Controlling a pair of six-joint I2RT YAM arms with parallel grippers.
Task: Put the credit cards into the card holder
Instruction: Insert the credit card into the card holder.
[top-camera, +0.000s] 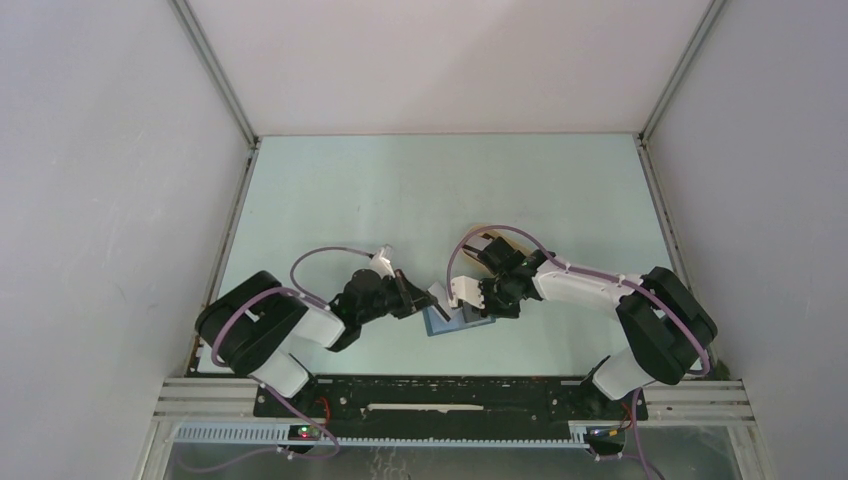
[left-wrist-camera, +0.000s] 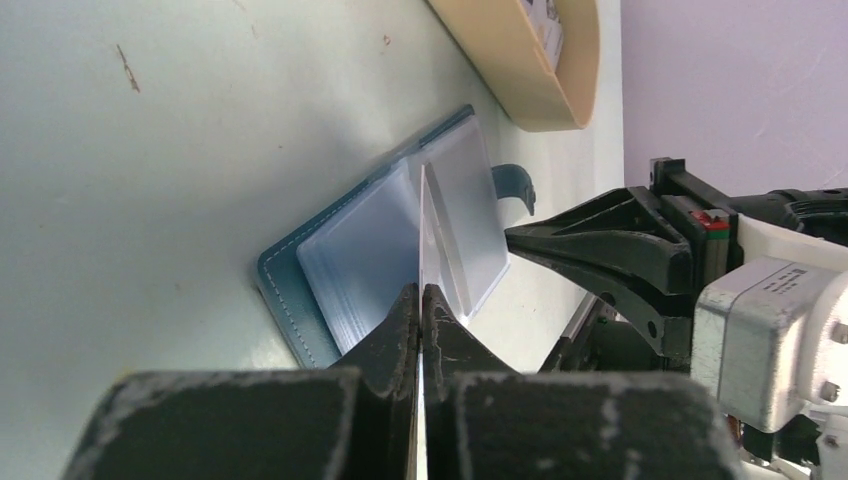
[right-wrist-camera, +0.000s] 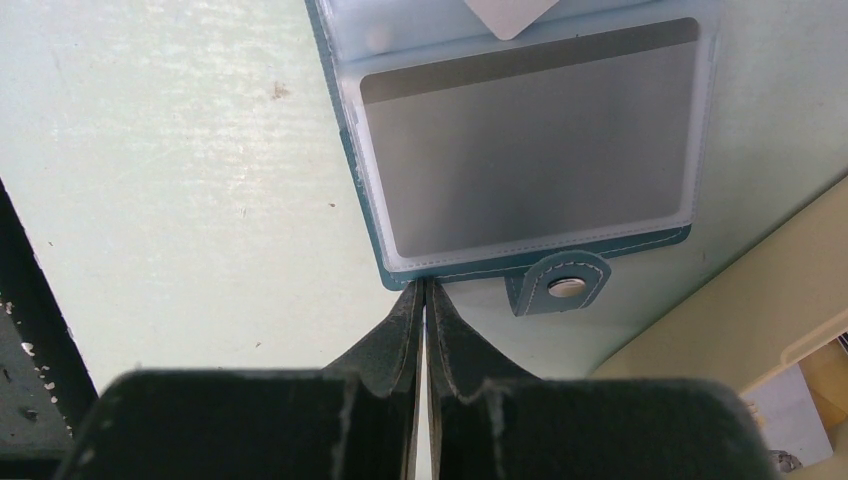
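Observation:
The teal-blue card holder (top-camera: 452, 323) lies open on the table between both grippers. In the right wrist view a grey credit card (right-wrist-camera: 530, 140) with a dark stripe sits inside its clear pocket, beside the snap tab (right-wrist-camera: 558, 285). My left gripper (left-wrist-camera: 421, 292) is shut on a whitish credit card (left-wrist-camera: 424, 235), seen edge-on and standing upright over the open card holder (left-wrist-camera: 380, 250). This card's corner (right-wrist-camera: 510, 14) shows at the pocket's far side. My right gripper (right-wrist-camera: 425, 287) is shut on the card holder's near edge.
A beige oval tray (left-wrist-camera: 520, 70) with cards in it stands just behind the card holder, partly under the right arm (top-camera: 580, 285). The tray's rim (right-wrist-camera: 740, 310) is close to the right gripper. Grey walls enclose the table on three sides.

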